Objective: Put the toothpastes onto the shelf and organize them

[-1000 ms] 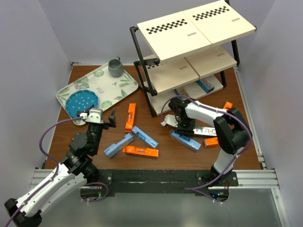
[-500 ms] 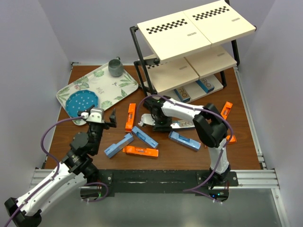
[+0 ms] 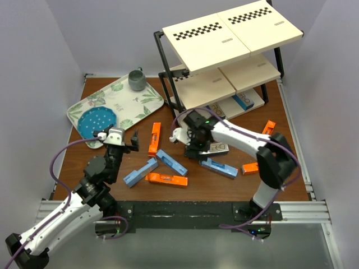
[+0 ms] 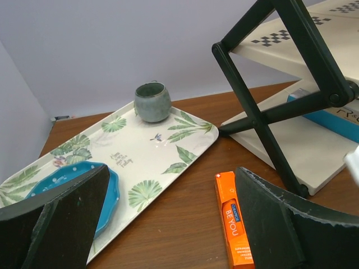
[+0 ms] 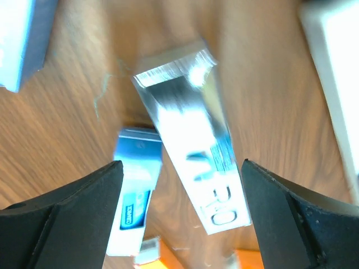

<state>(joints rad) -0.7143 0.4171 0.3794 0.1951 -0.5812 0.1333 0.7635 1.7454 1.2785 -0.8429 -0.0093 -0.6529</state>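
Right tool (image 5: 182, 165) hangs over the middle of the counter (image 3: 196, 188), jaws spread wide, gripping nothing. Directly below it, between the two black fingers (image 5: 73, 218) and touching neither, I see a silver carton (image 5: 193, 145) lying flat on the wood. Its long axis runs slantwise across the gap, not square to it, so I judge the wrist must turn before the long sides can be pinched cleanly. A blue carton (image 5: 134, 193) lies just beside one end; the view is too blurred to tell if they touch.

The shelf (image 3: 224, 42) stands at the far right corner, its lowest board just beyond this tool, so the right arm is clearly the nearer one. The left tool (image 4: 171, 179) is also wide and empty, near the left edge, well apart, with an orange carton (image 4: 234, 224) ahead of it.

The carton is slim, sharp-edged, glossy card with a brushed-metal sheen and dark lettering. The counter is brown woodgrain. The shelf has slanted cream boards in a black metal frame.
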